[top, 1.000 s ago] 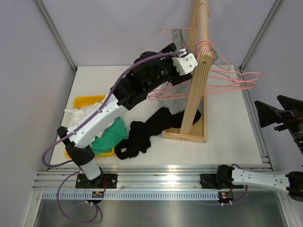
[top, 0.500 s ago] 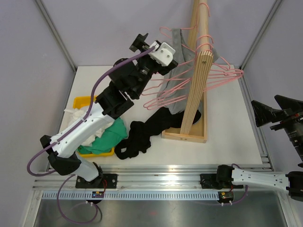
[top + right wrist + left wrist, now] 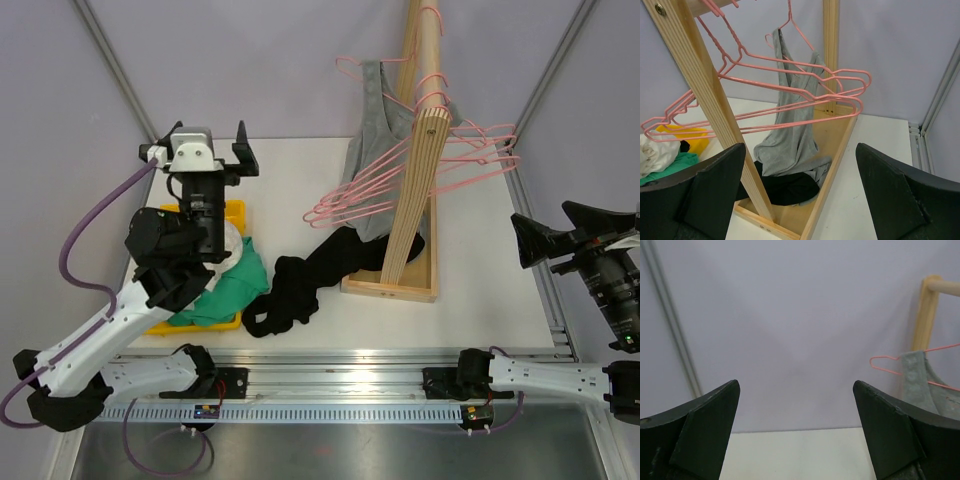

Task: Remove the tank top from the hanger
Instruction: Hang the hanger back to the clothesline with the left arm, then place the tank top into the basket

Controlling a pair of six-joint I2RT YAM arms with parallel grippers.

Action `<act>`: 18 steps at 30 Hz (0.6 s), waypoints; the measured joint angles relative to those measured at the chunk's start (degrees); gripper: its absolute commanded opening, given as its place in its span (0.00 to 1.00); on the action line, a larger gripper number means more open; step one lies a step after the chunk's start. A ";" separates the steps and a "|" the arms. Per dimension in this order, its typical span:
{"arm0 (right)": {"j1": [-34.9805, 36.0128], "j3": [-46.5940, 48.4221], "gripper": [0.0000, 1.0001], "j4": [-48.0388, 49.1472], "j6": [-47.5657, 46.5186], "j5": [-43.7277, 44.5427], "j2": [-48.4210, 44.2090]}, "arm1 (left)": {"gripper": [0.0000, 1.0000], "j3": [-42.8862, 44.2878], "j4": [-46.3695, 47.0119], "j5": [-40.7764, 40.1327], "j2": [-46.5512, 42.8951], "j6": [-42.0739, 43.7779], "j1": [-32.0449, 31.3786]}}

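Note:
The grey tank top hangs by a strap from a pink hanger on the wooden rack, and its lower part droops into the rack's base. My left gripper is open and empty, raised over the table's back left, well left of the rack. In the left wrist view the gripper faces the back wall, with the tank top strap at the right edge. My right gripper is open and empty, right of the rack. In the right wrist view the gripper faces the tank top.
Several empty pink hangers hang on the rack rail. A black garment lies across the rack base and the table. A yellow bin at the left holds green cloth and white cloth. The enclosure walls stand close behind.
My left arm has swung away from the hangers at the rack, to the left, its gripper now just behind the yellow bin. The pink hangers have shifted. The right gripper has edged left.

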 measured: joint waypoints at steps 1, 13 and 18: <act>0.00 -0.33 0.99 0.00 0.17 -0.02 0.17 | 0.99 -1.86 0.85 -1.49 -1.18 -0.50 0.61; 0.00 -3.21 1.00 -0.02 1.70 0.00 0.24 | 0.99 -20.48 -17.59 4.90 -3.21 -32.00 18.18; 0.02 -4.39 0.99 0.02 1.73 0.04 -0.07 | 0.99 -22.91 -18.88 12.04 2.38 -39.39 18.18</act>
